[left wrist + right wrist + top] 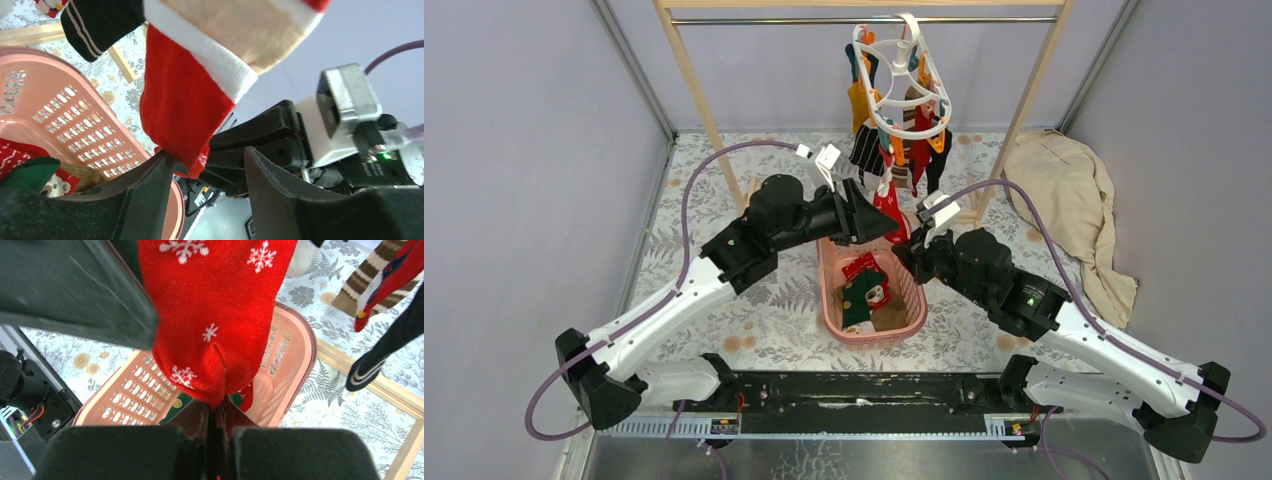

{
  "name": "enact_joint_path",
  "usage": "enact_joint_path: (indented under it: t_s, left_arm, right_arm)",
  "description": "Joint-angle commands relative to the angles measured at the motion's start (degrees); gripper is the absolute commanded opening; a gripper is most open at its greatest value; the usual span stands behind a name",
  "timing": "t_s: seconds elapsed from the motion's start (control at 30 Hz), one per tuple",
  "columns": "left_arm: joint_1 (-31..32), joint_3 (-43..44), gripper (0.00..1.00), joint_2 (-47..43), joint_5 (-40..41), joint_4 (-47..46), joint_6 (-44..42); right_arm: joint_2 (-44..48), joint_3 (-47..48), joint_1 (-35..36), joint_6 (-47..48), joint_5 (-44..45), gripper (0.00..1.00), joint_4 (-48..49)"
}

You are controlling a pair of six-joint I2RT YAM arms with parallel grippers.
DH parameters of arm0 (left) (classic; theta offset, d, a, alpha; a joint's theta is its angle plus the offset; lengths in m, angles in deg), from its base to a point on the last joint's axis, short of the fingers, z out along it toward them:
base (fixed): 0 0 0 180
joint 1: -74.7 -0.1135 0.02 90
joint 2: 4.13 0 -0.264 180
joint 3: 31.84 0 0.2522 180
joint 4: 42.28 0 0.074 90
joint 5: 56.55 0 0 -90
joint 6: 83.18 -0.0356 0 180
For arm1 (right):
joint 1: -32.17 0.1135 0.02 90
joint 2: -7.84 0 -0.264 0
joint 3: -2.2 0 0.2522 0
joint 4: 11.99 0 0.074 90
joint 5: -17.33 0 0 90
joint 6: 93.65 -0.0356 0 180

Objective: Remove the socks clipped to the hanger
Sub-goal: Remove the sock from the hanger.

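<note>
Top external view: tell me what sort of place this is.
Likely a robot test cell staged as a laundry corner: plain grey walls, wooden rack, hanger with clipped socks, pink basket.

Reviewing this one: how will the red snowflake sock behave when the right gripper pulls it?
Probably floppy: the red sock puckers into a fold where the shut right gripper pinches its lower end. Likely light, since it hangs limp from the hanger. Being knit, it may stretch before coming free, then droop toward the basket.
</note>
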Motion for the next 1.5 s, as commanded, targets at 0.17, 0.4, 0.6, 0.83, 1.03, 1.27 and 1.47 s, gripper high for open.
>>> enact_joint_path:
  t_s: [0.17,0.4,0.6,0.83,1.03,1.27,1.47]
  left_arm:
    - [-6.31,4.77,0.64,-4.01,-6.16,2.14,-7.23]
    - [-15.69,3.20,0.65,-2.39,-16.87,-9.76,-5.50]
    - [-19.51,3.35,0.65,5.13,-25.50,-27.89,0.41]
    - [-19.95,6.59,0.63,12.08,-29.20,-38.80,4.36]
    - [-20.98,7.30,0.62,14.49,-30.95,-45.65,7.00]
    - [-21.94,8.60,0.62,17.58,-32.42,-52.22,11.40]
    - [-22.03,9.77,0.61,20.77,-32.84,-57.38,14.63]
  right_arm:
    - [0.04,3.10,-0.21,-1.03,-6.05,0.00,-2.22]
    - [-0.53,6.04,-2.37,-1.55,-13.40,0.00,-4.54]
    - [-1.37,7.98,-7.22,-3.35,-23.42,0.00,-5.20]
    - [-2.14,9.31,-9.06,-3.65,-29.46,0.00,-6.42]
    - [-1.84,9.47,-9.16,-3.33,-29.78,0.00,-7.63]
    - [-1.30,8.81,-9.17,-3.21,-29.70,0.00,-8.13]
    - [-1.12,8.65,-9.18,-3.21,-29.58,0.00,-8.28]
